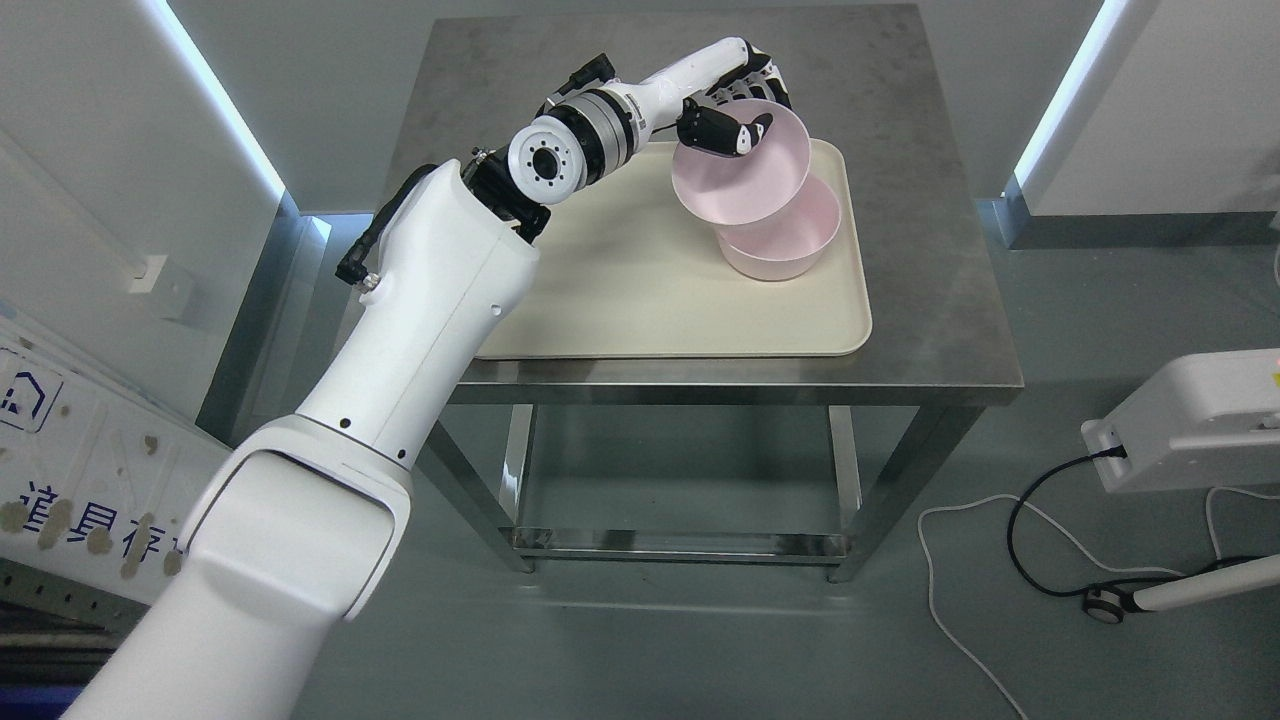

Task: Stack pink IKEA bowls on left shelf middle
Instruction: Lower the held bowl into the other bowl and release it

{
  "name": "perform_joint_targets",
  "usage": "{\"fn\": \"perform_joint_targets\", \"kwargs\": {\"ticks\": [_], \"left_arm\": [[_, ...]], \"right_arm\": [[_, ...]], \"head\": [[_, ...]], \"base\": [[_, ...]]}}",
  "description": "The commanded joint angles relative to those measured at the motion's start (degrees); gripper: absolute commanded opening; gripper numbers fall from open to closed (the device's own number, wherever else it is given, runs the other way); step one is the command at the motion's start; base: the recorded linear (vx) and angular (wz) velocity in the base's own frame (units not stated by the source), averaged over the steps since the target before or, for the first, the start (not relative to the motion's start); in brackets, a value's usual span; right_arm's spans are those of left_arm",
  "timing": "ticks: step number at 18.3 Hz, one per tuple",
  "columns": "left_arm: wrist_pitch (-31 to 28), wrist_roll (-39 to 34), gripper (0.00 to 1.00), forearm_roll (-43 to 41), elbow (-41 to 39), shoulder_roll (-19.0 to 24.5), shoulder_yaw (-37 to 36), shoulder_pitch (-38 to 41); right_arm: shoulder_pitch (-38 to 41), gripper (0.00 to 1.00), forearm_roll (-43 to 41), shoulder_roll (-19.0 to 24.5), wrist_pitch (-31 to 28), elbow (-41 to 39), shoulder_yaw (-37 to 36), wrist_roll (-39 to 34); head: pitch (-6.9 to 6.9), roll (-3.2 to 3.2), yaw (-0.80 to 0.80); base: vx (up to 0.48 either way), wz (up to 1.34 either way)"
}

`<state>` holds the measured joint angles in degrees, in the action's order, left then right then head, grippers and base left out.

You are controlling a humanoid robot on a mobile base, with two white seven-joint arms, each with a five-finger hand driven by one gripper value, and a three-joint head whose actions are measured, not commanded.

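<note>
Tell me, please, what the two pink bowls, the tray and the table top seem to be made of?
Held pink bowl and lower pink bowl: probably plastic, smooth with a soft sheen, uniform colour. Tray: likely matte cream plastic with rounded moulded rim. Table top: looks like brushed steel, grey with dull reflections.

A steel table [930,300] carries a cream tray [640,300].
</note>
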<state>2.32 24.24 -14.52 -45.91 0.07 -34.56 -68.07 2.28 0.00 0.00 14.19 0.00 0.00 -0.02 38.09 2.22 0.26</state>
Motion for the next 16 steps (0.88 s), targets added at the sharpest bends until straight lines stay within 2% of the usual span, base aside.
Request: {"fn": "perform_joint_targets", "kwargs": {"ticks": [1,8,16], "left_arm": [[-0.12,0.02,0.08,0.19,1.44,0.93,1.77,-0.05],[-1.88,-0.07,0.08,6.77,0.65,0.93,1.60,-0.14],[-1.97,0.19,0.09,9.94,0.65,0.93,-0.86,0.30]], "right_arm": [[0.00,1.00,-0.09,-1.00,-0.04,-1.00,-0.26,0.02],[0.00,1.00,-0.09,-1.00,-0.04,-1.00,-0.26,0.02],[0.00,1.00,-0.09,-1.00,-0.04,-1.00,-0.26,0.02]], "head": [[0.00,0.00,0.00],[0.00,0.00,0.00],[0.00,0.00,0.00]], "base": [[0.000,0.00],[0.000,0.00],[0.000,0.00]]}}
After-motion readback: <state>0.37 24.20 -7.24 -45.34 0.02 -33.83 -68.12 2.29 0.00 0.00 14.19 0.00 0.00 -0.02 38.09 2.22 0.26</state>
